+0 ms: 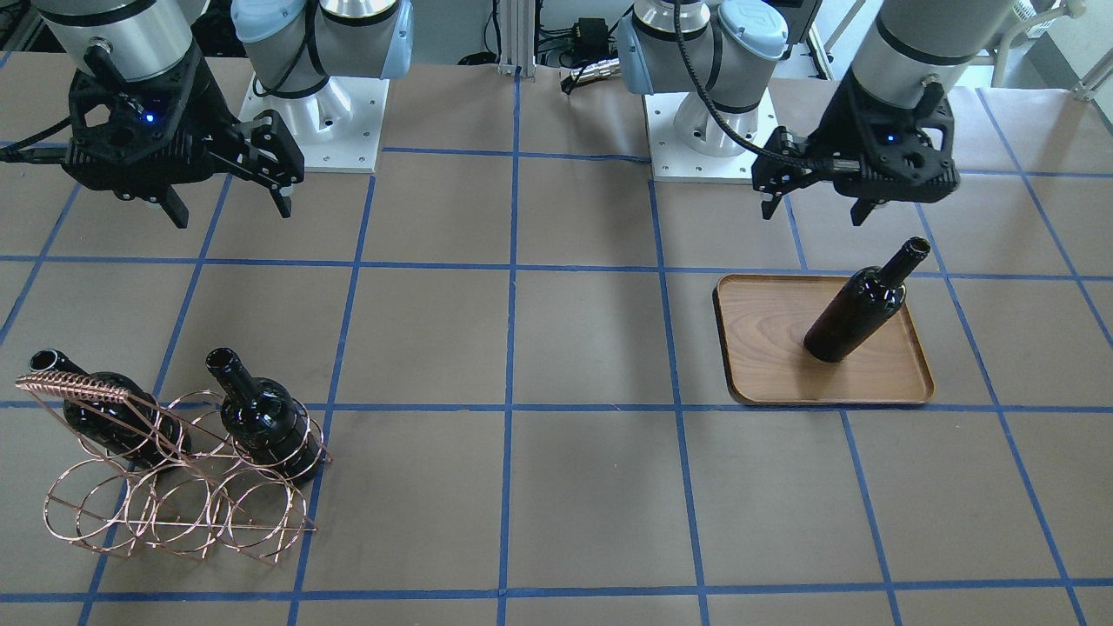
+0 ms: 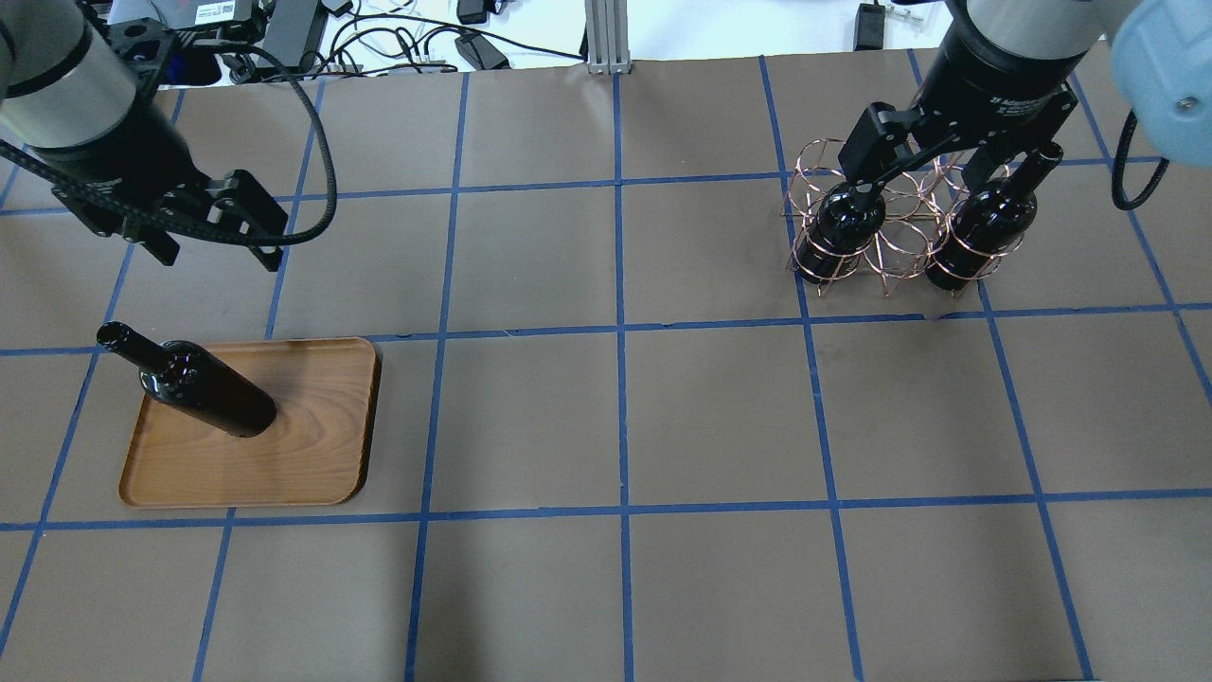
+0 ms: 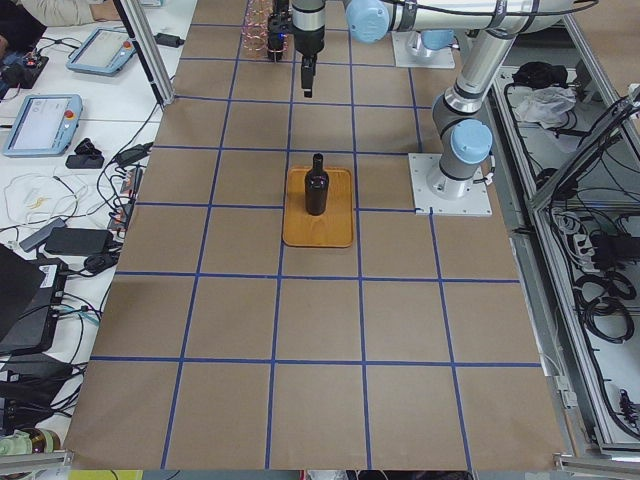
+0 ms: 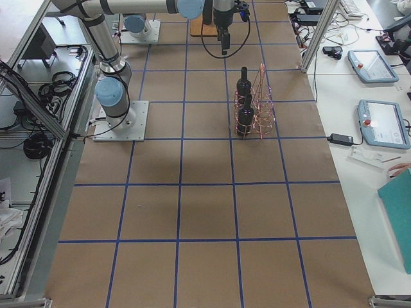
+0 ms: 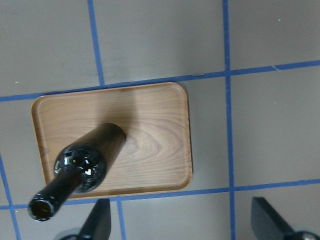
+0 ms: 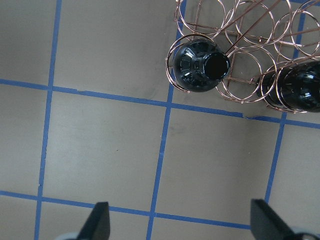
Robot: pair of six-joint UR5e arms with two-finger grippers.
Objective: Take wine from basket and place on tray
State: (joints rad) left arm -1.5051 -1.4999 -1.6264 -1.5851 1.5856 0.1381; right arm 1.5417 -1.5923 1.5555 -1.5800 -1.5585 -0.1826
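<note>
One wine bottle [image 1: 856,304] stands upright on the wooden tray [image 1: 783,365]; it also shows in the overhead view [image 2: 204,388] and the left wrist view [image 5: 85,165]. My left gripper [image 1: 816,210] hangs open and empty high above the tray [image 2: 303,445]. The copper wire basket [image 1: 174,496] holds two more bottles [image 1: 261,422] [image 1: 113,417], with its middle rings empty. My right gripper [image 2: 956,156] is open and empty, high above the basket [image 2: 895,256]. The right wrist view shows one bottle mouth [image 6: 200,67] from above.
The brown table [image 2: 625,417] is marked with a blue tape grid. The two arm bases [image 1: 313,113] [image 1: 713,122] stand at the robot's edge. Tablets and cables lie on side benches [image 3: 60,120] beyond the table.
</note>
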